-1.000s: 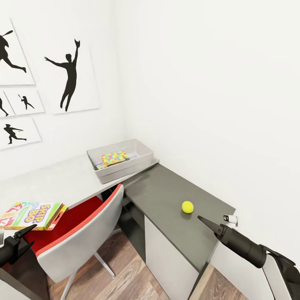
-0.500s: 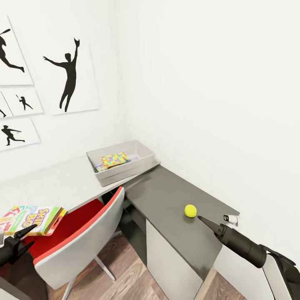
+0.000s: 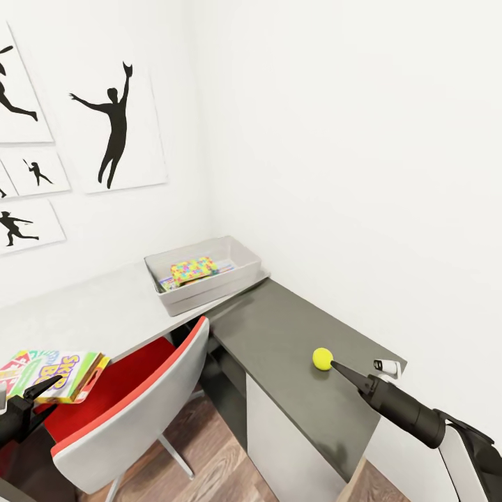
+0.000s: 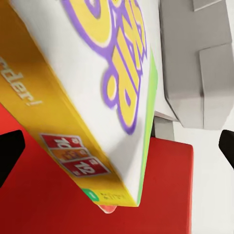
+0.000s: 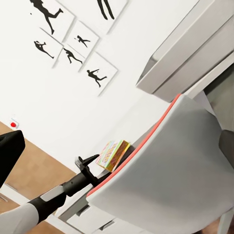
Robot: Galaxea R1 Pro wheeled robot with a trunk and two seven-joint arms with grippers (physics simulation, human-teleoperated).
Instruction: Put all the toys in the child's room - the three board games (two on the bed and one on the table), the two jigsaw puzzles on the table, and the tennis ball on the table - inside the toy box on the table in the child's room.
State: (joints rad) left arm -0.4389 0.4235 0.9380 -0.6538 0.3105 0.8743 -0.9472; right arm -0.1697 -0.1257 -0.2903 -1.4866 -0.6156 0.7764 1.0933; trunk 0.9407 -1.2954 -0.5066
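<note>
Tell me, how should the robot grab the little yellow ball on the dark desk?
The tennis ball is round, so any two opposite sides would probably work. It sits free on the dark desk section, with nothing touching it. Coming down from above, one finger on each side around its widest middle, seems best. The right gripper is closest; its tip is in the air, well short of the ball.

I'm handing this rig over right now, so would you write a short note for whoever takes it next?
Left gripper: open and empty, above the Skip-Bo box on the white desk's edge.
Right gripper: nothing in it, tip in the air, well short of the tennis ball on the dark desk section.
Toy box on the white desk top: one jigsaw puzzle inside, over other flat items.
Left: box the Skip-Bo game and the ball.
</note>
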